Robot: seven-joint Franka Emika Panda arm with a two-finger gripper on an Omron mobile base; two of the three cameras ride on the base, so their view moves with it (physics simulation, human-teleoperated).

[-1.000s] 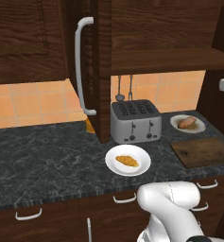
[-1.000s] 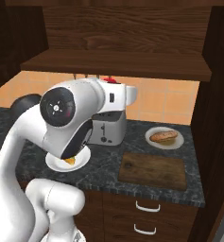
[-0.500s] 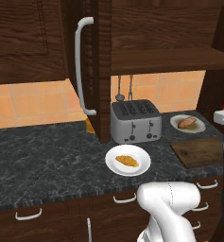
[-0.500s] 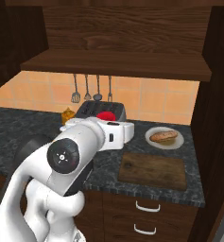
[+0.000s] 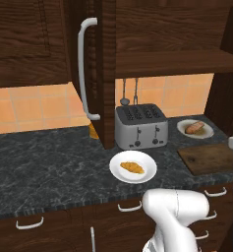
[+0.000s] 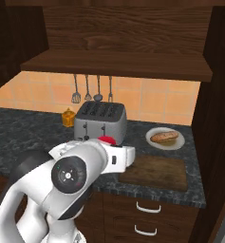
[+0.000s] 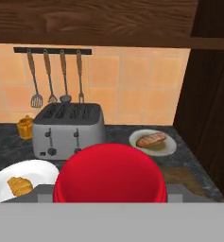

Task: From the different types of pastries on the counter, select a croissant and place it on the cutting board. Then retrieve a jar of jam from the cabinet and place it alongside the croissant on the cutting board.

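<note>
- Left base view: the croissant (image 5: 131,168) lies on a white plate (image 5: 119,161) on the black tabletop (image 5: 44,157), in front of the toaster (image 5: 140,126). The cutting board (image 5: 211,158) sits bare to the right, near the longer pastry (image 5: 194,128).
- Right base view: the jar of jam (image 6: 107,140) shows its red lid behind the arm's wrist, left of the cutting board.
- Hand view: the jar's lid sits right at the tool (image 7: 111,198); I cannot tell how far it is open.

The arm folds low, its gripper (image 6: 131,157) apparently clamped around something red-lidded.

orange tile wall (image 6: 147,97) | dark wood shelf (image 6: 118,66) | 4 hung utensils (image 7: 56,78)
</note>
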